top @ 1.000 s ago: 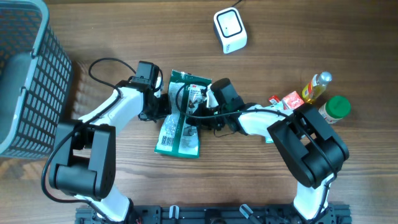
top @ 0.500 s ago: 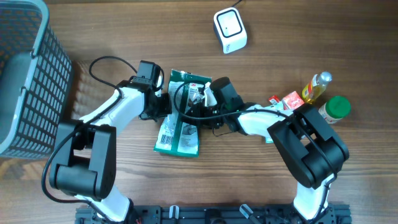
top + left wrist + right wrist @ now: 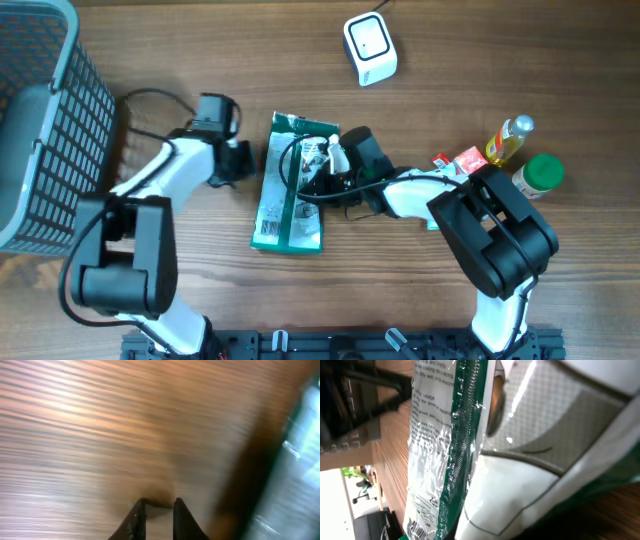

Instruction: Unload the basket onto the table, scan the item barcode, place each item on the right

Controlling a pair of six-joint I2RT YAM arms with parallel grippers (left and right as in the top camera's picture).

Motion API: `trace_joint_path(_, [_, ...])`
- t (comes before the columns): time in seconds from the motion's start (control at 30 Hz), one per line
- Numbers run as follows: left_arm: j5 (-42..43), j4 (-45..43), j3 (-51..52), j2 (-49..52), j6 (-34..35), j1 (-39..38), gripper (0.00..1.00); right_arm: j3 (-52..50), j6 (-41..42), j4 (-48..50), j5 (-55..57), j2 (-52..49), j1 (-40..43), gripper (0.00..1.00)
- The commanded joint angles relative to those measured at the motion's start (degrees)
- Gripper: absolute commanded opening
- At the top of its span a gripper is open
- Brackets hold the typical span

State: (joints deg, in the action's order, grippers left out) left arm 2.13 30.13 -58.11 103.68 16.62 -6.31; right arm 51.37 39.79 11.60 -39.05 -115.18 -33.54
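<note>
A flat, glossy green-and-clear film packet (image 3: 288, 190) lay on the wood-grain surface (image 3: 580, 300), its long axis running front to back, with the white scanner (image 3: 370, 48) well beyond. The right tool (image 3: 318, 165), clenched, sat over the middle of the packet's right side; whether it pinched film was unclear. The left tool (image 3: 159, 501), nearly closed and empty, stood apart to the left.

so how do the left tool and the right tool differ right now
The left tool is over bare table, left of the green package and apart from it; the right tool sits on the package's right side. The left tool holds nothing; the right tool seems pinched on the package, which fills its wrist view. The left is slightly open; the right is shut.
</note>
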Motion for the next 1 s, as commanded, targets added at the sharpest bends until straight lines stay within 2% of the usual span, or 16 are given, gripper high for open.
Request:
trace_joint_path(0.0, [-12.7, -1.2, 1.3, 1.0, -0.2, 6.0, 0.17, -0.8, -2.3, -2.0, 1.7, -1.6, 0.3, 0.08])
trace_joint_path(0.07, [-12.0, -2.2, 1.3, 1.0, -3.9, 8.5, 0.27, -0.8, -2.3, -2.0, 1.6, -1.6, 0.3, 0.08])
trace_joint_path(0.13, [-12.0, -2.5, 1.3, 1.0, -5.4, 10.3, 0.58, -0.8, -2.3, -2.1, 1.6, -1.6, 0.3, 0.07])
trace_joint_path(0.2, [-12.0, -2.5, 1.3, 1.0, -5.3, 11.4, 0.73, -0.8, -2.3, -2.0, 1.7, -1.6, 0.3, 0.06])
trace_joint_path(0.23, [-11.8, -2.3, 1.3, 1.0, -5.3, 11.6, 1.0, -0.8, -2.8, -2.0, 2.0, -1.6, 0.3, 0.04])
trace_joint_path(0.43, [-11.8, -2.3, 1.3, 1.0, -5.3, 11.7, 1.0, -0.7, -6.3, -1.8, 2.1, -0.7, 0.3, 0.04])
trace_joint_path(0.5, [-11.8, -2.3, 1.3, 1.0, -5.3, 11.7, 1.0, 0.2, -11.9, -2.9, 1.8, 2.9, 0.6, 0.04])
trace_joint_path(0.67, [-11.8, -2.3, 1.3, 1.0, -5.3, 11.7, 1.0, 2.7, -30.9, -18.3, 8.7, 21.4, 0.6, 0.04])
trace_joint_path(0.77, [-11.8, -2.3, 1.3, 1.0, -5.3, 11.7, 1.0, 3.1, -47.0, -28.0, 13.4, 34.7, 0.5, 0.04])
trace_joint_path(0.87, [-11.8, -2.3, 1.3, 1.0, -5.3, 11.7, 1.0, 4.8, -54.5, -34.9, 17.2, 42.5, 0.5, 0.04])
trace_joint_path(0.97, [-11.8, -2.3, 1.3, 1.0, -5.3, 11.7, 1.0, 15.9, -59.6, -48.9, 22.0, 44.8, 0.5, 0.04])
